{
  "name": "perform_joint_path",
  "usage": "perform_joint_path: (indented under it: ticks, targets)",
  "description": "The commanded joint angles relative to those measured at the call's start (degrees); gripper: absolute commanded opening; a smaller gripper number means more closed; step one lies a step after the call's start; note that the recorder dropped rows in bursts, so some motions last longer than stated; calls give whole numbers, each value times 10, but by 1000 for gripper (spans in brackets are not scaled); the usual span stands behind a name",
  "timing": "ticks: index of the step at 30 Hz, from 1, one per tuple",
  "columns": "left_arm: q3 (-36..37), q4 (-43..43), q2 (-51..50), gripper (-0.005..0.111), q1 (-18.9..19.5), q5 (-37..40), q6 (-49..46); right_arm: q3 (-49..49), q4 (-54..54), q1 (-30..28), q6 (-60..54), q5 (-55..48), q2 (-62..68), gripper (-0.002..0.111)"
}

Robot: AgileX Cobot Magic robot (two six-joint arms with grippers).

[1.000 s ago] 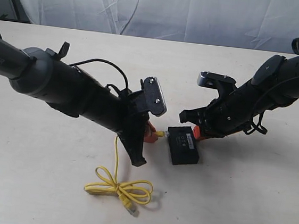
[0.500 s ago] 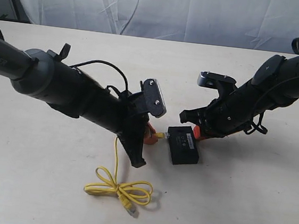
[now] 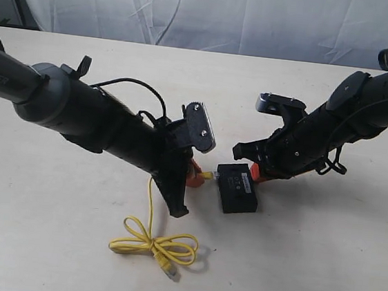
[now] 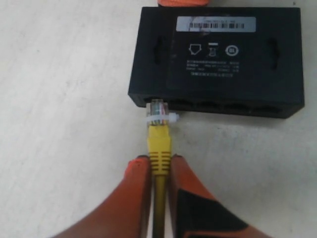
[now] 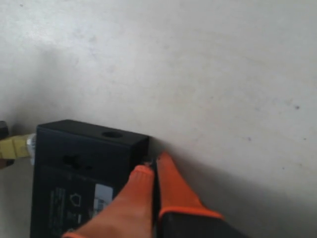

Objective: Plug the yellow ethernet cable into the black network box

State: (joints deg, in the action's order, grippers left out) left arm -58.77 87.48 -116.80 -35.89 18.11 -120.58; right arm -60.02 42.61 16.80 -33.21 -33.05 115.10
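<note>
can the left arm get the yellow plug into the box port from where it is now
Probably yes. The left gripper pinches the yellow ethernet cable just behind its clear plug, whose tip already sits at the end port of the black network box. Nothing lies between them, and the right gripper braces the box's far side.

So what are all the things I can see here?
yellow cable: one, yellow, looped on the table in front of the left arm, its clear plug right at the box's port
black box: one, black with a pale label, middle of the table
table: one, off-white
curtain: one, pale, behind the table
left gripper: orange jaws closed on the yellow cable
right gripper: orange jaws closed, tips against the black box's far edge
</note>
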Motion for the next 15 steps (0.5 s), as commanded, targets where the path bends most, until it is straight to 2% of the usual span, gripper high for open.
perform_joint_path:
  ticks: [1,15]
  targets:
    - [-2,-1,3,0,-1,16,-13,2,-2,3,-2,-10,8,-1]
    - [-47,0,3,0,-3,45,-13,2,-2,3,-7,-10,8,-1]
